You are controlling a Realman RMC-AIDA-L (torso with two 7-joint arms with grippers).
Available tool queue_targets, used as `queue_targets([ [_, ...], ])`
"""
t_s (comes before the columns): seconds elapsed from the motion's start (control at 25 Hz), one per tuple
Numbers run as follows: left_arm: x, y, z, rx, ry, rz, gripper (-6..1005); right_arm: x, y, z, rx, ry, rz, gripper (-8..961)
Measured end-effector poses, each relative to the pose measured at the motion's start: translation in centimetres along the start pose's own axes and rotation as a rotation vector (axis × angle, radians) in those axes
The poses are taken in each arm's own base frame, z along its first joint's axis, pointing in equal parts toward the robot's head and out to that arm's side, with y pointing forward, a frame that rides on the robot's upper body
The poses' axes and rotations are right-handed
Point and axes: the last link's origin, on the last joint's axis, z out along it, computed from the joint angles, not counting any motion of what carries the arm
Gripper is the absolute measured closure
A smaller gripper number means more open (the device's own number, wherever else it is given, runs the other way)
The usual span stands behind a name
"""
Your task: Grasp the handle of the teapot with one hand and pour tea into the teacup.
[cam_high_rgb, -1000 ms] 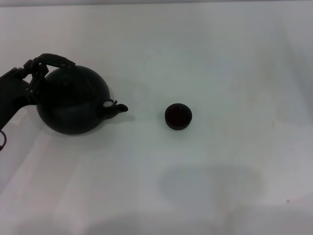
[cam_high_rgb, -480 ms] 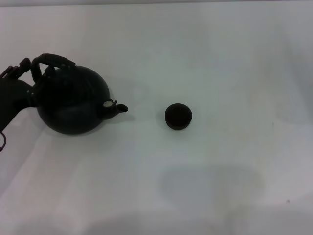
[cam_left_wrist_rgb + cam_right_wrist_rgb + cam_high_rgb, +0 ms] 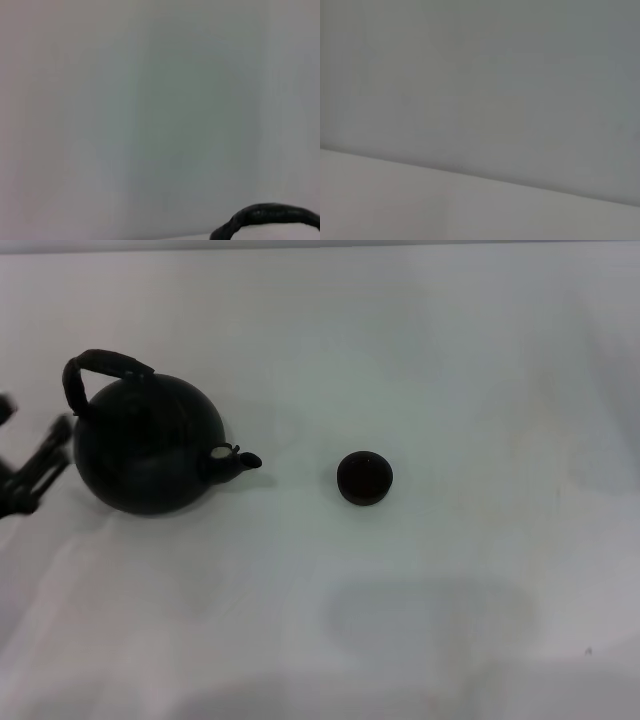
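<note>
The teapot (image 3: pixel 150 450) stands upright on the white table (image 3: pixel 450 360) at the left, its spout (image 3: pixel 236 460) pointing right toward the teacup (image 3: pixel 365 477). The ribbed handle (image 3: pixel 105 365) arches over the pot's top left, with nothing holding it. My left gripper (image 3: pixel 35 420) hangs at the head view's far left edge, a short way left of the pot, open and holding nothing. In the left wrist view only an arc of the handle (image 3: pixel 270 216) shows, mostly against the grey background beyond the table. The right gripper is out of view.
A faint grey shadow (image 3: pixel 430 620) lies on the table in front of the teacup. The right wrist view holds only a bare pale surface.
My left gripper has let go of the handle and drawn back to the left, away from the teapot. Teapot and teacup have not moved.
</note>
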Motion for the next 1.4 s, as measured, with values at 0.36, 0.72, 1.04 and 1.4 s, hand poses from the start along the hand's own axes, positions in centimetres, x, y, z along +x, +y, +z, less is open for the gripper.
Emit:
queue_targets([
  [0.36, 0.6, -4.1, -7.5, 0.355, 0.204, -0.007, 280, -0.4, -0.9, -0.9, 0.013, -0.044, -0.003, 108],
  [0.72, 0.3, -9.4, -8.1, 0.679, 0.279, -0.046, 286, -2.1, -0.1, -4.6, -0.07, -0.3, 0.03, 108],
  [1.04, 1.7, -11.5, -7.2, 0.792, 0.317, 0.065, 287, -1.2, 2.6, -6.7, -0.042, -0.441, 0.237, 108],
  [1.4, 2.1, -12.4, -6.0, 0.841, 0.286, 0.137, 287, 0.1, 5.0, -6.7, -0.054, -0.402, 0.194, 108],
])
